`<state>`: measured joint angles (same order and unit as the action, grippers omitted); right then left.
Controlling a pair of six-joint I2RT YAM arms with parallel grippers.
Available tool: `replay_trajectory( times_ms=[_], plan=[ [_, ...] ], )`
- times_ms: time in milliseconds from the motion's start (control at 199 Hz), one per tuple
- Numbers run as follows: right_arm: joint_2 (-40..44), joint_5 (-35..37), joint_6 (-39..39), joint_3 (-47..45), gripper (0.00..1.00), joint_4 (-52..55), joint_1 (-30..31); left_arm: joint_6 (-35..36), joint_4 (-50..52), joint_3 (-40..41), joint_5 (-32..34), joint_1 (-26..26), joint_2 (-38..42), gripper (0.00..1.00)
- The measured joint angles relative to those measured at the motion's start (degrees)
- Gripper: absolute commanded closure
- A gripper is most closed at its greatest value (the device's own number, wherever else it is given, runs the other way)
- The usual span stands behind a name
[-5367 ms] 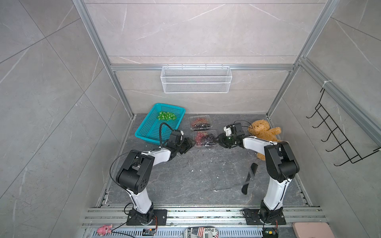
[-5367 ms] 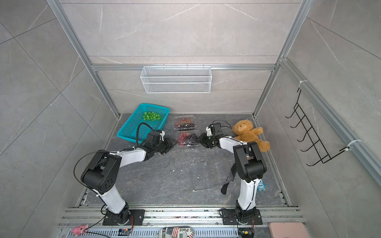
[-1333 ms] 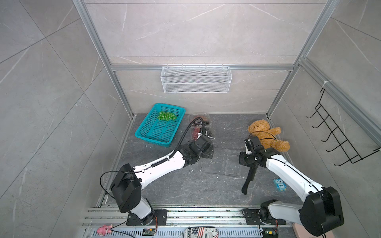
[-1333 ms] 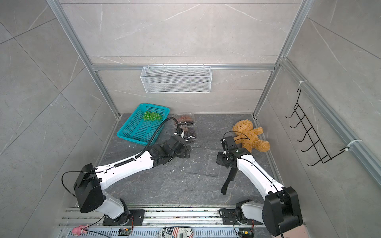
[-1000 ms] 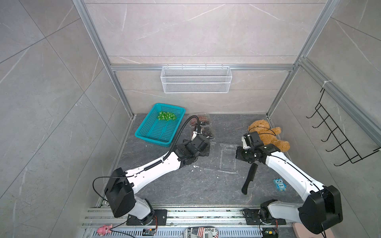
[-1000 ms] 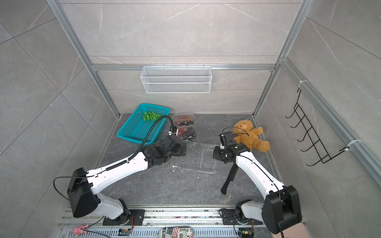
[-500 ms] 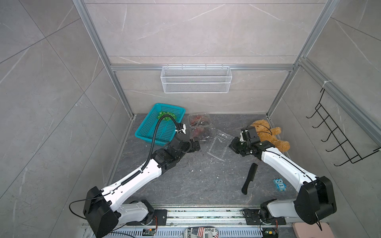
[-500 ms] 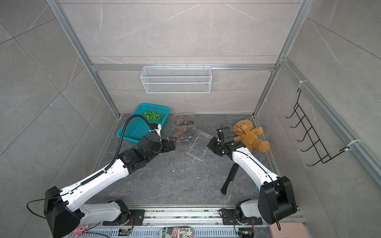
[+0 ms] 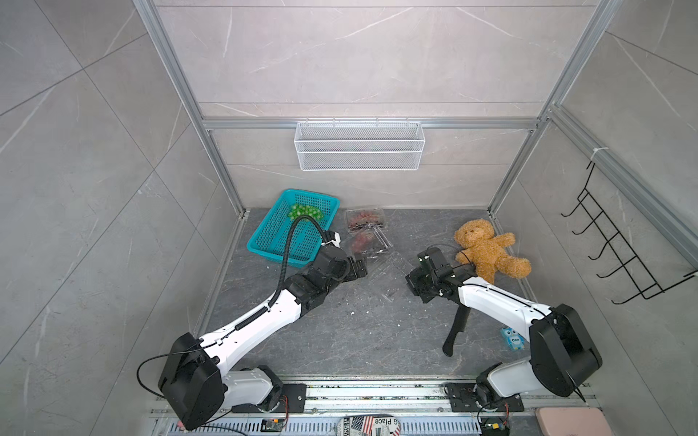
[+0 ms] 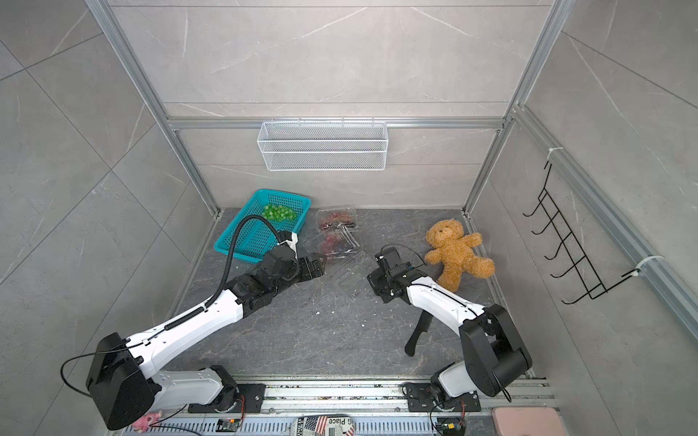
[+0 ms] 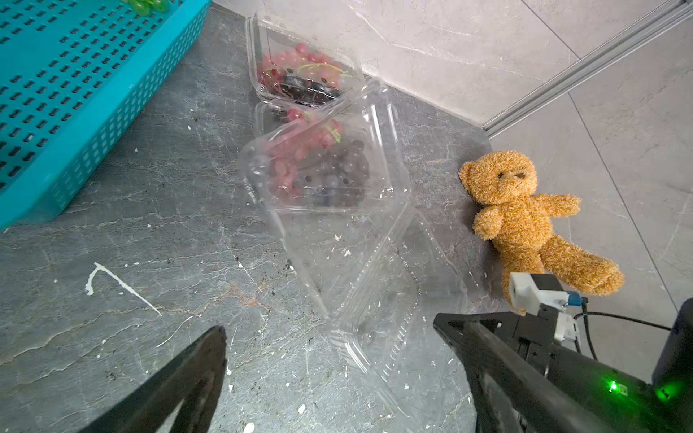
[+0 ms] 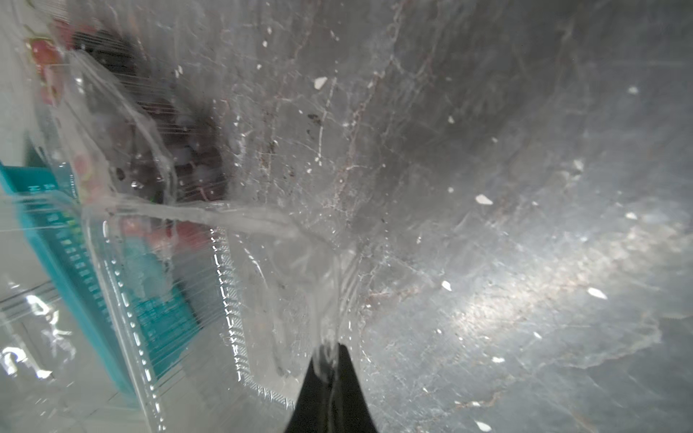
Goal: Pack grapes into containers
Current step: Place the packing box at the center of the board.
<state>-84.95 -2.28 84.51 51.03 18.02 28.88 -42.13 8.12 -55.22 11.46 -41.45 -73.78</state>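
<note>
Green grapes (image 9: 304, 212) lie in the teal basket (image 9: 272, 241). Two clear containers (image 9: 365, 219) (image 9: 368, 243) beside it hold red and dark grapes; the left wrist view shows them (image 11: 300, 71) (image 11: 318, 165) too. A third, empty container (image 9: 389, 275) (image 11: 375, 300) sits tilted just in front of them. My right gripper (image 9: 409, 281) (image 12: 330, 352) is shut on that empty container's edge. My left gripper (image 9: 360, 266) (image 11: 330, 337) stands open on the empty container's other side, nothing between its fingers.
A brown teddy bear (image 9: 487, 249) lies at the back right, close behind my right arm. A black knife (image 9: 457, 328) and a small blue card (image 9: 513, 338) lie at the front right. A white wire basket (image 9: 359, 145) hangs on the back wall.
My right gripper has moved left with the empty container, bringing it up to the two filled ones. The left gripper rose and opened wider.
</note>
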Motion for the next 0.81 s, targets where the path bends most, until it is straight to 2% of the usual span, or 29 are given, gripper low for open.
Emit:
replay_trajectory(
  times_ms=[146, 382, 522, 653, 813],
  plan=[
    [-1.4, 2.3, 5.2, -0.1, 0.85, -0.2, 2.0, -0.7, -2.1, 1.5, -1.7, 1.0, -1.0, 0.0],
    [-4.7, 3.6, 9.9, -0.1, 0.67, -0.3, 5.2, -2.0, -3.9, 3.8, -5.1, 2.6, -2.9, 0.0],
    [-4.7, 3.9, 11.1, -0.1, 0.61, -0.3, 5.8, -2.6, -4.9, 4.0, -6.2, 2.9, -3.6, 0.0],
    [-4.4, 4.4, 10.5, 0.0, 0.39, 0.6, 6.0, -2.8, -5.3, 4.3, -7.3, 3.3, -3.8, 0.0],
    [-1.6, 5.9, 7.0, 0.2, 0.01, 2.8, 6.1, -2.9, -5.6, 4.3, -8.4, 3.6, -3.8, 0.0]
  ],
)
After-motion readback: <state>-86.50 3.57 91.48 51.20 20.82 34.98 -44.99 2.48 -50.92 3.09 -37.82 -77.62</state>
